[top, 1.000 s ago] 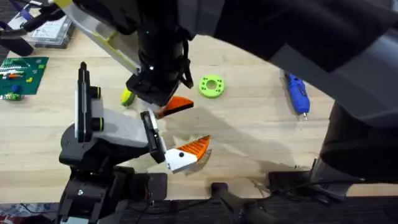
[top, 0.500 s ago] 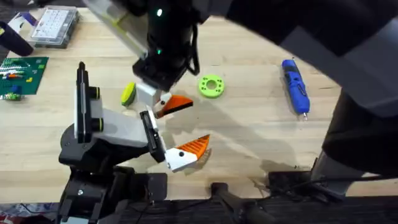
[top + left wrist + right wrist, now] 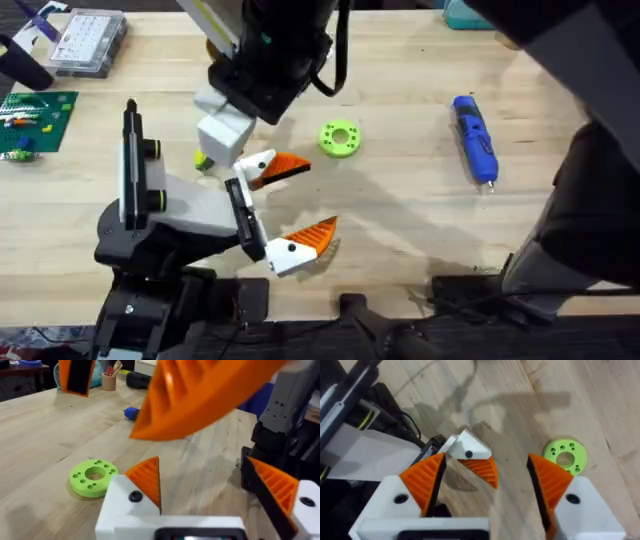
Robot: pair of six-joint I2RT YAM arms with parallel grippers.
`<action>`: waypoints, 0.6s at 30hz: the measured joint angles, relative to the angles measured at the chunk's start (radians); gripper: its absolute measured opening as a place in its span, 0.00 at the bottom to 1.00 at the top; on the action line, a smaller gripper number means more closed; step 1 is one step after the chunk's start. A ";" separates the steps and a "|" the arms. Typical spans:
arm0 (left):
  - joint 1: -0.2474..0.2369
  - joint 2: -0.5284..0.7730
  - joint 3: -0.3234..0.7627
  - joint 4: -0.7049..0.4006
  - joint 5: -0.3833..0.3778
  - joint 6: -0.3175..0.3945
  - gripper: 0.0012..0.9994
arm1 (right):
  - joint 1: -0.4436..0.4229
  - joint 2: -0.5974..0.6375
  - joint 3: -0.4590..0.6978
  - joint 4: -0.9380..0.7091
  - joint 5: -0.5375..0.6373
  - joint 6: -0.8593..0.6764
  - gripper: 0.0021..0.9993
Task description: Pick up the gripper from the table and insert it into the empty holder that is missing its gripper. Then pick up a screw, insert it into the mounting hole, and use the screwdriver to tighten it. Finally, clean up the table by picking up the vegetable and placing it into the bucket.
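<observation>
Right arm reaches from the lower right across the middle of the bench [image 3: 410, 215], its upper links large and dark under the overhead camera, wrist pointing down.

- Right gripper [image 3: 486, 462] hangs above the orange gripper [image 3: 282, 168]. Its jaws are released, spread wide and grasping nothing.
- The gripper lies just below those jaws. Its white base is against the tip of the holder [image 3: 190, 205] and its orange point faces the green ring [image 3: 340, 138]. It is seated in the mount.
- The holder sits at the lower left on the left arm's end. Two orange fingers are mounted on it. The left jaws are released.
- The vegetable [image 3: 203, 159] is partly hidden beside the right gripper.
- The screwdriver [image 3: 476, 138] lies well apart to the right.
</observation>
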 joint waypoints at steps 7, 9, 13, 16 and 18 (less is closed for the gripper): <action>0.000 0.000 0.000 0.000 -0.002 0.002 0.59 | 0.000 0.000 0.000 -0.005 0.000 0.000 1.00; 0.000 0.000 0.000 0.000 -0.003 0.005 0.35 | 0.000 0.000 0.000 -0.006 0.000 0.000 1.00; 0.000 0.000 0.000 0.000 -0.004 0.012 0.01 | 0.000 0.000 0.000 -0.011 0.000 0.000 0.99; 0.000 0.000 0.000 0.000 -0.004 0.011 0.00 | 0.000 0.000 0.000 -0.019 0.000 0.000 1.00; 0.000 0.000 0.000 0.000 -0.004 0.011 0.01 | 0.000 0.000 0.000 -0.022 0.000 0.000 1.00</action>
